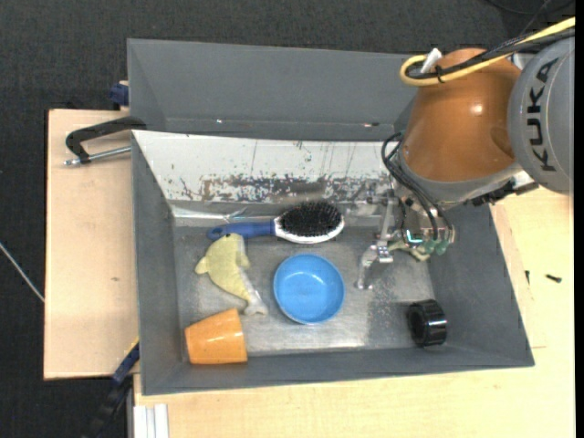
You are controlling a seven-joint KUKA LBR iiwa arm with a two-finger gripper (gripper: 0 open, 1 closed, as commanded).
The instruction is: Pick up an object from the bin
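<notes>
Down in the right half of the grey bin [151, 281], the gripper [369, 276] hangs low over a bare patch of the bin floor. It comes from under the orange cover [454, 126] of the arm, which fills the far right corner. Whether the gripper is apart or together, I cannot tell from this angle.

The nearest thing to it is a round blue bowl [309, 288], which stands upright just to its left, in the middle of the floor. On the near right of the gripper, a little apart from it, lies a small black round cap [426, 323].

Behind the bowl, close to the far wall, lies a hairbrush [306, 223] with a black bristle head and a blue handle that points to the left. Left of the bowl lies a pale yellow soft thing [228, 270], crumpled. An orange cup [216, 338] lies on its side in the near left corner, just beside this yellow thing.
</notes>
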